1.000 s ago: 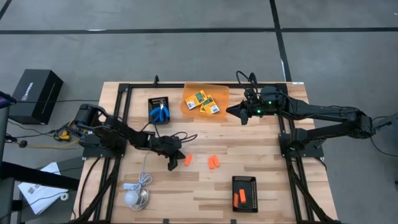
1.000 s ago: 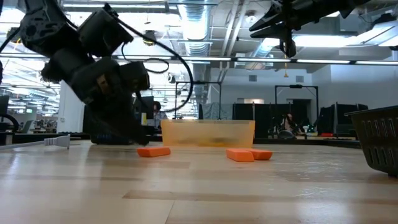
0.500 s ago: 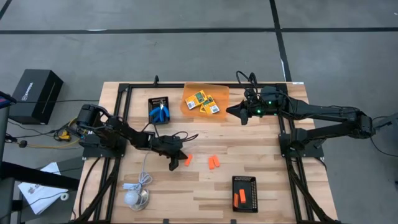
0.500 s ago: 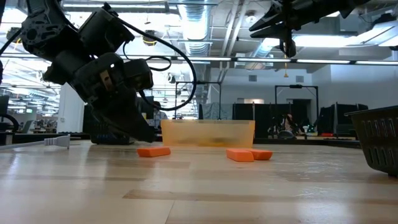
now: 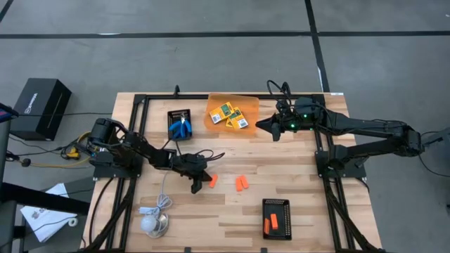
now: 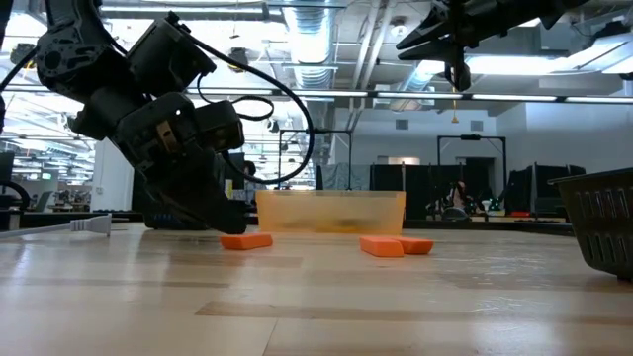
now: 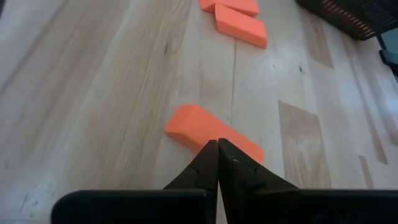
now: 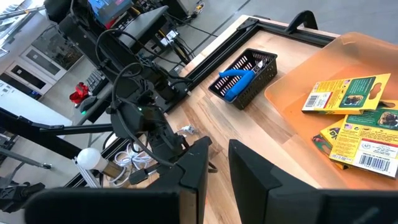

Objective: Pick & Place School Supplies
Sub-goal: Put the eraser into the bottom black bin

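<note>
One orange stick point(image 7: 211, 135) is seen lying flat on the wooden table point(image 5: 309, 211), near the middle. The left gripper point(image 5: 197, 183) is held low right beside it, with its fingers point(image 7: 208, 163) pressed together and nothing between them. To pick the stick up well, the fingers probably need to be opened first, then put one on each long side of the stick, then closed gently.

Two more orange sticks point(image 5: 241, 183) are seen close together, a little way to the side, so the open fingers should be kept away from them. The white cable point(image 5: 163, 199) is found near the left arm and should not be caught.

Lots of bare wood is left around the stick. A black tray point(image 5: 277, 218) with orange sticks inside is seen near the front edge, and the path to it looks open.

The right gripper point(image 5: 261, 126) is held up high near the orange tray point(image 5: 246, 105) with the crayon boxes point(image 5: 233, 116), its fingers a little apart and empty. The blue scissors point(image 5: 181, 127) are seen in a small black basket point(image 5: 177, 112) at the back
</note>
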`<state>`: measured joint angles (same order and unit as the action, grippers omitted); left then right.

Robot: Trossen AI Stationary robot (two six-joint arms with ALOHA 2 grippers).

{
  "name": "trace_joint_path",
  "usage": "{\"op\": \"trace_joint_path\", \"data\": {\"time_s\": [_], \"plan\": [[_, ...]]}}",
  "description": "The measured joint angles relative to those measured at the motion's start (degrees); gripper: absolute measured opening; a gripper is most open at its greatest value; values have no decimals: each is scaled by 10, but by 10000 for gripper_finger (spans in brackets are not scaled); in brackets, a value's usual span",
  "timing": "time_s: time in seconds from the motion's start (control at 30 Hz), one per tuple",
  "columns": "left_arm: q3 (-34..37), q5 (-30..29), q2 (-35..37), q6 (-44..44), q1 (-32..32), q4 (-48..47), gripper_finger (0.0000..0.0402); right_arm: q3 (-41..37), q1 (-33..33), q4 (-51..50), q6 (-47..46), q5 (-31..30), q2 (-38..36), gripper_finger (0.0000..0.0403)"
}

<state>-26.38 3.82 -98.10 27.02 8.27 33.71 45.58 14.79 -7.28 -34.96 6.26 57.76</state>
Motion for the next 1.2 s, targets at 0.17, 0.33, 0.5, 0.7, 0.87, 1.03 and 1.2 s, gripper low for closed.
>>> {"op": "trace_joint_path", "data": {"time_s": [0.17,0.33,0.5,0.7,0.87,1.03,1.2], "plan": [[0,1,-1,0,0,0,0,0,0,0,0,0,0,57],[-1,2,-1,2,0,-10,0,0,0,0,-2,0,0,57],[18,3,-1,8,0,-19,0,0,0,0,-2,0,0,57],[40,5,-1,20,0,-10,0,0,0,0,-5,0,0,57],[41,5,0,20,0,-7,0,0,0,0,-6,0,0,57],[42,3,5,26,0,-5,0,0,0,0,-6,0,0,57],[32,-20,36,37,0,7,0,0,0,-1,-6,1,0,57]]}}
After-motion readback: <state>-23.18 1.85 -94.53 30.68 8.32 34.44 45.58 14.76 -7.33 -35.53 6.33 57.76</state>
